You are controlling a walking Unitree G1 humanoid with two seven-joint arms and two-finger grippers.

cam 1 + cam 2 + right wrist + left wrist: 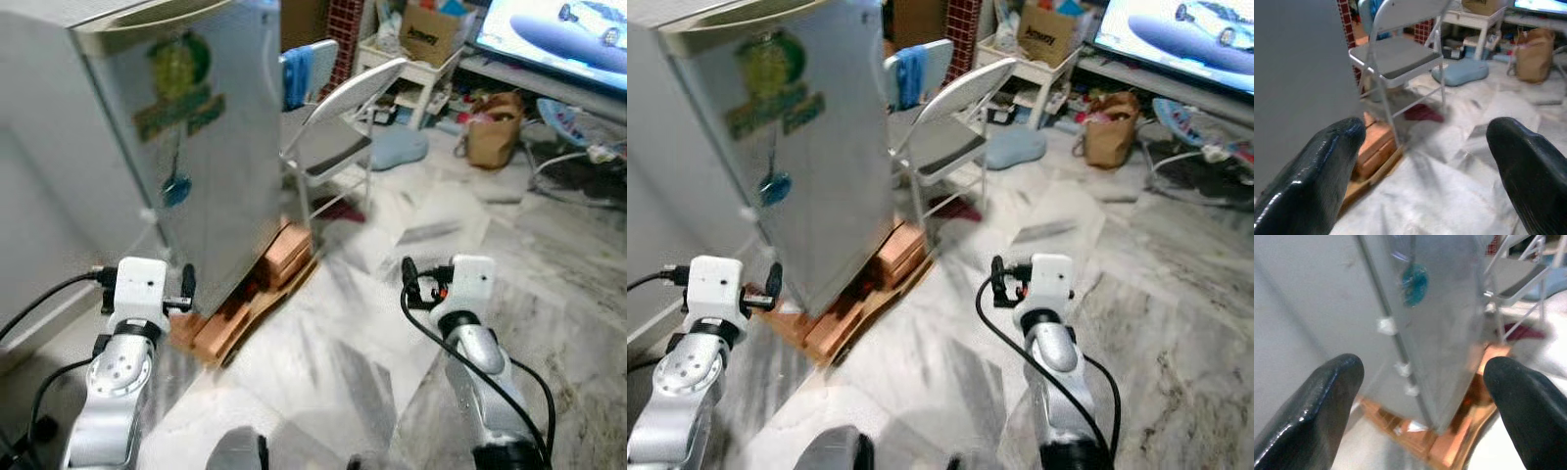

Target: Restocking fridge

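Grey fridge (186, 137), door shut, green sticker and blue magnet (176, 188) on its face; raised on bricks (284, 253) over a wooden pallet (250, 313). Stands directly ahead of the left pincer (1422, 396), corner edge nearest.

Left pincer: fingers (1312, 411) spread wide, holding nothing. Left wrist view: small white clips down the fridge's side seam, orange-brown brick under the corner.

Right pincer (1425, 166): fingers (1308, 181) likewise apart, empty, over bare marble floor (333, 352). Right wrist view: dark red cloth on the floor beneath the folding chair (1396, 54).

Head views: folding chairs just beyond the fridge's far corner, blue cloth (297, 73) draped on one; brown paper bag (492, 127), white shelf unit with cardboard box (431, 34), lit television (554, 34) farther off.

Open floor ahead and right of the right pincer; narrow gap between fridge corner and chair legs.
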